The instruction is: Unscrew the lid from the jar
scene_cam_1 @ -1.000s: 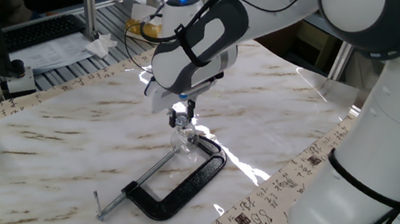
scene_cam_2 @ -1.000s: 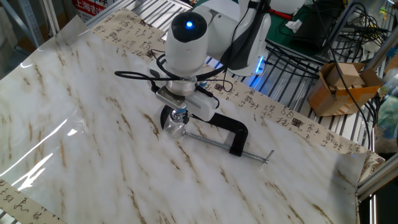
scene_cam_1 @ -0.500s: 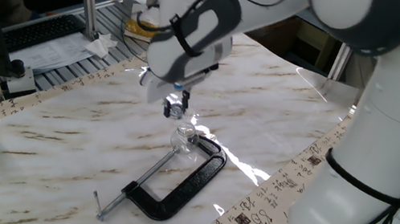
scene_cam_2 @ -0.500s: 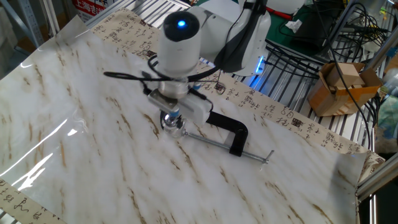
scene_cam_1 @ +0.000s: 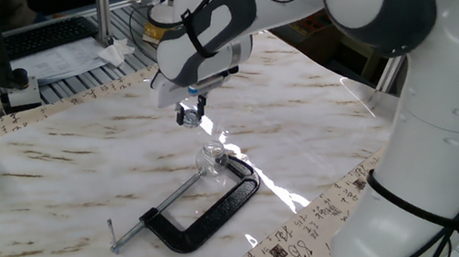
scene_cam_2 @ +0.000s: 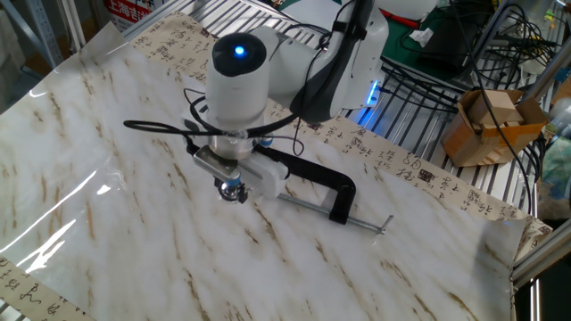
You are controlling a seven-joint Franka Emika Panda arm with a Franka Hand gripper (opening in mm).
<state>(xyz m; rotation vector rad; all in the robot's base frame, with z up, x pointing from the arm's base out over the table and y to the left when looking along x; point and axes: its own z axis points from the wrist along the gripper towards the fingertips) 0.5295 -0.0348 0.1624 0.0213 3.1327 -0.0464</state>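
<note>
Step, lid removal: end effector [scene_cam_1: 188,112] closed on 1 lid [scene_cam_1: 187,114] beside jar [scene_cam_1: 212,156] mid-counter [scene_cam_1: 51,177]; set down away from C-clamp [scene_cam_1: 197,210].

Bright, even overhead lighting. Glare streaks on glossy marble table [scene_cam_1: 78,172] at centre and lower left of the other fixed view. Soft, faint shadows. Slight blur throughout.
</note>
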